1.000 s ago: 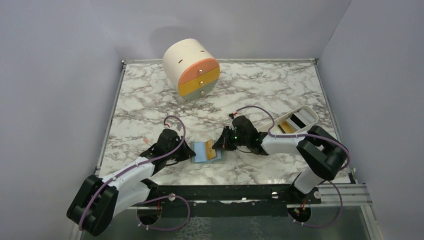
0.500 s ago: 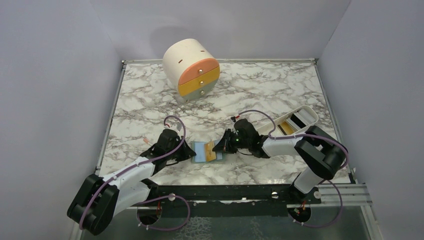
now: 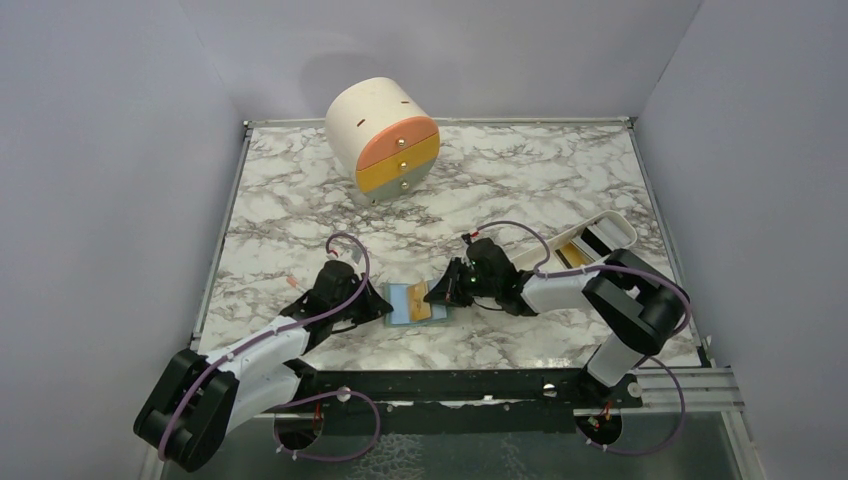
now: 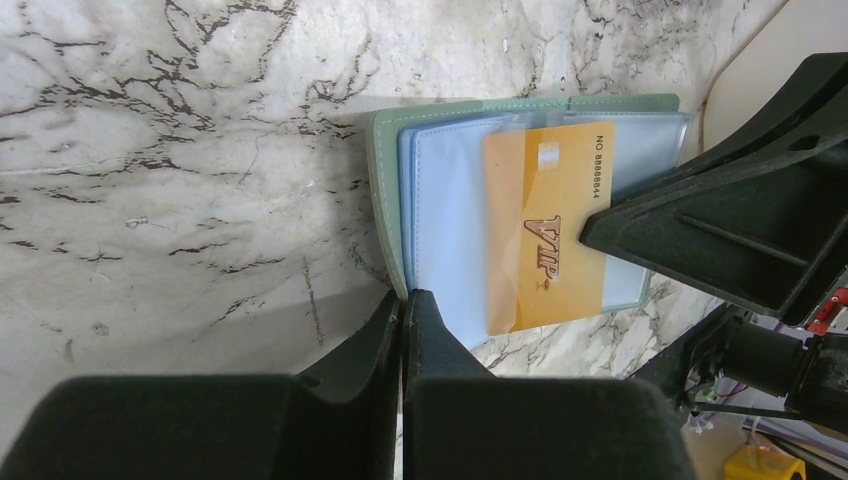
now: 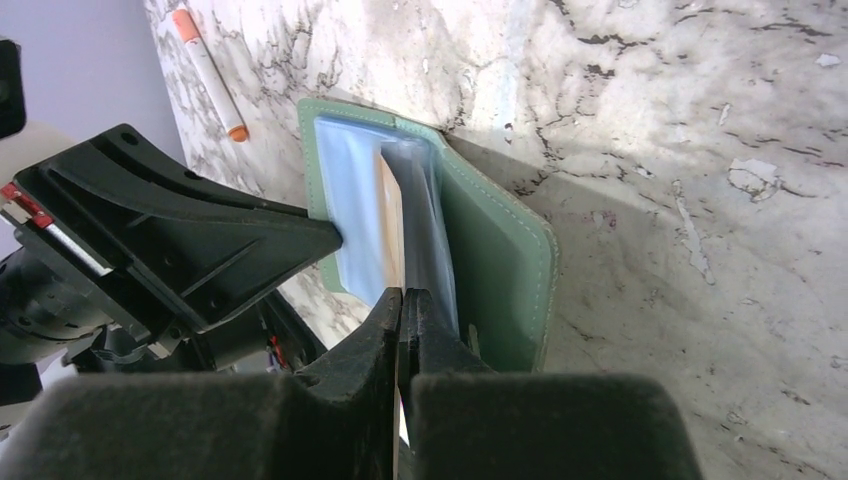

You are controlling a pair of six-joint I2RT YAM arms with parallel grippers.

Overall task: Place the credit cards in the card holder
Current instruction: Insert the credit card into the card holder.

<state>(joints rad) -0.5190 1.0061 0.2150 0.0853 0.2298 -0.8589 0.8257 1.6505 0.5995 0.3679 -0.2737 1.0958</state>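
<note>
From above, the open green card holder [image 3: 403,303] lies on the marble table [image 3: 300,200] between my left pincer [image 3: 378,306] and right pincer [image 3: 437,297]. Left wrist: my fingers are pressed together, tips touching the holder's edge, and an orange VIP card [image 4: 545,240] lies across its blue lining. Right wrist: my fingers are clamped on that card's edge.

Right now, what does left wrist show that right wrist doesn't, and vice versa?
Left wrist only: the printed face of the orange card, VIP and a number, lying on the pale blue sleeves of the card holder, with the right gripper at the card's edge. Right wrist only: an orange-capped marker on the table, the bare inside of the holder's green cover, and the left gripper at its far edge. Both: card, holder, marble.
</note>
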